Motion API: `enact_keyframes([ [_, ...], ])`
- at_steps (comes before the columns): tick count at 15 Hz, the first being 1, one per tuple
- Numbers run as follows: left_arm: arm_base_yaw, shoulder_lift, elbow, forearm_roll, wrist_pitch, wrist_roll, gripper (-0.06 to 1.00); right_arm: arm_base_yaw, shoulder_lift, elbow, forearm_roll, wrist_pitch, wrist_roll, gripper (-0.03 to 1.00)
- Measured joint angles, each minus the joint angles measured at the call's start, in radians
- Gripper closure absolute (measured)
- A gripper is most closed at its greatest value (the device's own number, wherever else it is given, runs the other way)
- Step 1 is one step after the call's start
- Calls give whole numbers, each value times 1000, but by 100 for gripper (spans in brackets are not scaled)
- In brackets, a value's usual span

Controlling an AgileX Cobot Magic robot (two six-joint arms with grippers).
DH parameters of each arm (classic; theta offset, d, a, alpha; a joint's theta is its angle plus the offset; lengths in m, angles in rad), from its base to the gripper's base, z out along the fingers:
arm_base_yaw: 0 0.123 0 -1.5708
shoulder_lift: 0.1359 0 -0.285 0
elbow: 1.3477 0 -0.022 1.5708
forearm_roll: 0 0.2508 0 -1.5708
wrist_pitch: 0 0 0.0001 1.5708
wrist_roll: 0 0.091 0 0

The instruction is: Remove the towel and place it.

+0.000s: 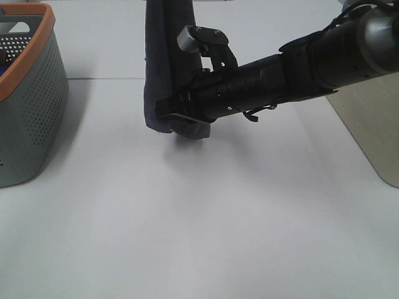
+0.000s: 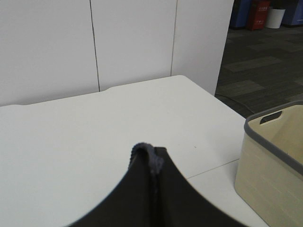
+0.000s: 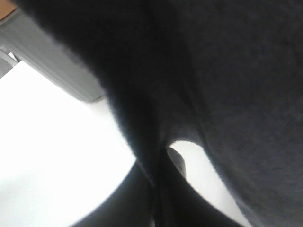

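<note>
High view: towel [image 1: 163, 68] hangs vertical over counter [image 1: 187, 237], far-centre. R arm [image 1: 280, 81] reaches across it, R jaws clenched on towel's lower end. L jaws out of frame there; L wrist view shows them clamped on towel hem. R wrist view: cloth blocks over half the view. Grey/orange basket [image 1: 31, 106] at counter's left edge, beige basket [image 1: 368, 131] at right edge.

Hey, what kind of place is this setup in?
Probably an indoor lab or office test area: white tables set against plain white partition panels, dark carpet tiles beyond them, and a grey storage basket with an orange rim on the tabletop.
</note>
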Motion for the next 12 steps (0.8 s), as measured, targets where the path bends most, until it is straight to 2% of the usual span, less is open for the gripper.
enact_keyframes([
  [3,0,0,-51,0,107,0,94,0,-107,0,-326,87,291,94],
  [6,0,0,-136,-5,211,0,94,0,-257,0,-805,125,647,94],
  [9,0,0,-203,-13,321,0,94,0,-426,-7,-1287,131,941,94],
  [11,4,0,-210,-47,367,0,94,-10,-494,-62,-1532,200,1113,94],
  [12,12,0,-210,-75,376,0,94,-27,-504,-111,-1629,247,1156,94],
])
